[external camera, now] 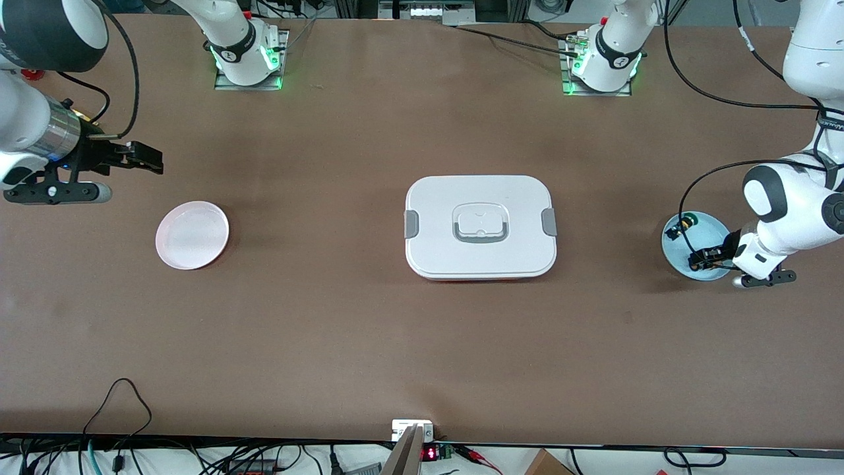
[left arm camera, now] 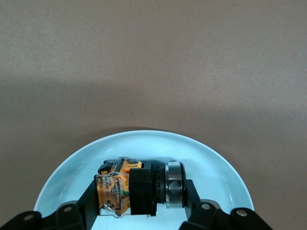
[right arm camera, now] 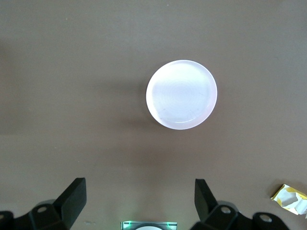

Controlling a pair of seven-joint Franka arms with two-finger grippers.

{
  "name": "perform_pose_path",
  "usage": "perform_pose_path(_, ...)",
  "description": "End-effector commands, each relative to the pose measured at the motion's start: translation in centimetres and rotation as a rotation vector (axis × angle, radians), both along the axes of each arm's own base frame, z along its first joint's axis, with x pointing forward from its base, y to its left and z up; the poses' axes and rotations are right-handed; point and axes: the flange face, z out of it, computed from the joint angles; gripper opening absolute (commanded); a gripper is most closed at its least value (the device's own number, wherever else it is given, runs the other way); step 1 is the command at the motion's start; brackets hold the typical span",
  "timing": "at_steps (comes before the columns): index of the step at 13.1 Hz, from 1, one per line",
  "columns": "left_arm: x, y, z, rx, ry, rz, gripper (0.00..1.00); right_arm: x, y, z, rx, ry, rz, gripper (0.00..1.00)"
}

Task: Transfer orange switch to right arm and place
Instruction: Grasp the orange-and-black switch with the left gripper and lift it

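Note:
The orange switch [left arm camera: 139, 189] lies on its side in a light blue dish [external camera: 711, 229] at the left arm's end of the table. It has an orange and clear body, a black middle and a silver ring. My left gripper [external camera: 703, 259] is down in the dish, shut on the switch, with one finger at each end of it [left arm camera: 140, 194]. My right gripper [external camera: 149, 159] hangs open and empty over the table at the right arm's end, beside a pink plate [external camera: 192, 235]. The plate [right arm camera: 181, 94] is empty.
A second small switch with a green cap [external camera: 681, 225] lies in the blue dish. A white lidded box with grey clips [external camera: 480, 227] sits mid-table. A yellow and white scrap [right arm camera: 290, 199] lies near the right arm's end.

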Motion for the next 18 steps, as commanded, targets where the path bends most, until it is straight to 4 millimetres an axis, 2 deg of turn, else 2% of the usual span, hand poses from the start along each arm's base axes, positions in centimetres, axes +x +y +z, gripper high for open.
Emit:
perform_pose_path(1,0.0,-0.4,0.7,-0.034,0.032,0.012,0.45,0.0,1.0,0.4,0.007,0.006,0.009,1.0)
perform_pose_path(2,0.2,-0.4,2.3,-0.037,0.045,-0.001,0.44,0.0,1.0,0.4,0.007,0.006,0.009,1.0)
perform_pose_path(4,0.4,-1.6,7.0,-0.071,0.129,-0.067,0.43,0.1,0.7,0.4,0.005,0.007,0.005,1.0)
perform_pose_path(5,1.2,-2.7,9.0,-0.096,0.162,-0.093,0.43,0.1,0.5,0.4,0.005,0.005,-0.001,1.0)
perform_pose_path(7,2.5,-3.0,12.6,-0.12,0.214,-0.123,0.42,0.3,0.5,0.4,0.0,-0.013,-0.001,1.0)
perform_pose_path(10,4.2,-6.9,17.9,-0.186,0.276,-0.198,0.42,-0.2,-0.2,-0.3,-0.001,-0.045,-0.034,1.0)
perform_pose_path(11,4.2,-7.9,18.8,-0.256,0.281,-0.203,0.43,-0.3,-0.8,-0.4,0.002,-0.055,-0.046,1.0)
perform_pose_path(13,4.1,-11.7,20.2,-0.459,0.255,-0.326,0.38,-0.2,-1.7,-0.6,0.001,-0.053,-0.062,1.0)
perform_pose_path(15,4.5,-14.3,21.3,-0.601,0.194,-0.393,0.37,-0.1,-2.3,-0.6,0.006,-0.048,-0.074,1.0)
perform_pose_path(18,4.5,-17.5,21.5,-0.798,0.117,-0.516,0.37,-0.3,-1.0,0.2,0.058,-0.04,-0.067,1.0)
